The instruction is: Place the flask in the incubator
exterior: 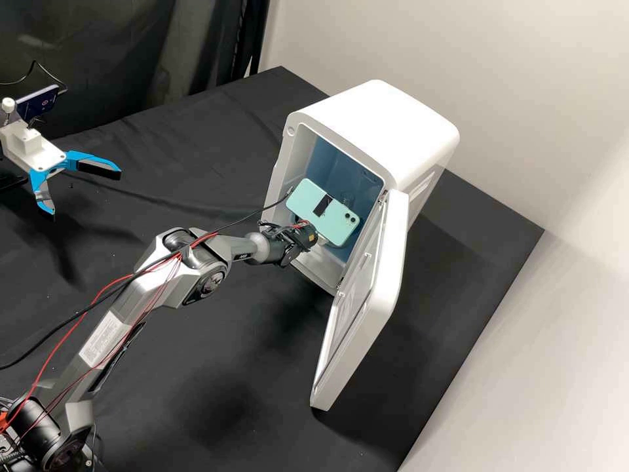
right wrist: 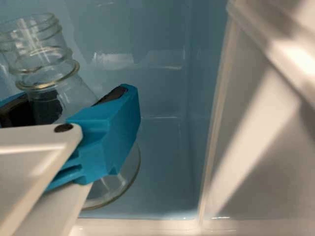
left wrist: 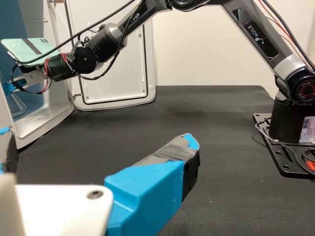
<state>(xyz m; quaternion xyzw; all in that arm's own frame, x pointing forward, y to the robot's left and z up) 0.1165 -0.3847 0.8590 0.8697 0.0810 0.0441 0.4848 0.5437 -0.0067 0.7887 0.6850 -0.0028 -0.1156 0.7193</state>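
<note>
A clear glass flask (right wrist: 54,73) stands upright inside the white incubator (exterior: 386,124), its base low over the pale blue floor (right wrist: 162,172). My right gripper (right wrist: 64,105) is shut on the flask, one blue finger (right wrist: 108,128) pressed against its shoulder. In the high view the right arm (exterior: 196,262) reaches into the incubator's opening, with a mint-green phone (exterior: 324,211) on the wrist covering the gripper. The incubator door (exterior: 367,275) hangs open to the right. My left gripper (exterior: 75,183) hovers open at the bench's far left, holding nothing; the left wrist view shows one of its fingers (left wrist: 162,172).
The black bench (exterior: 216,367) lies bare between the arms and in front of the incubator. The open door stands close beside the right arm's wrist. Red and black cables (exterior: 131,282) run along the right arm. The right arm's base (left wrist: 290,132) sits on the bench.
</note>
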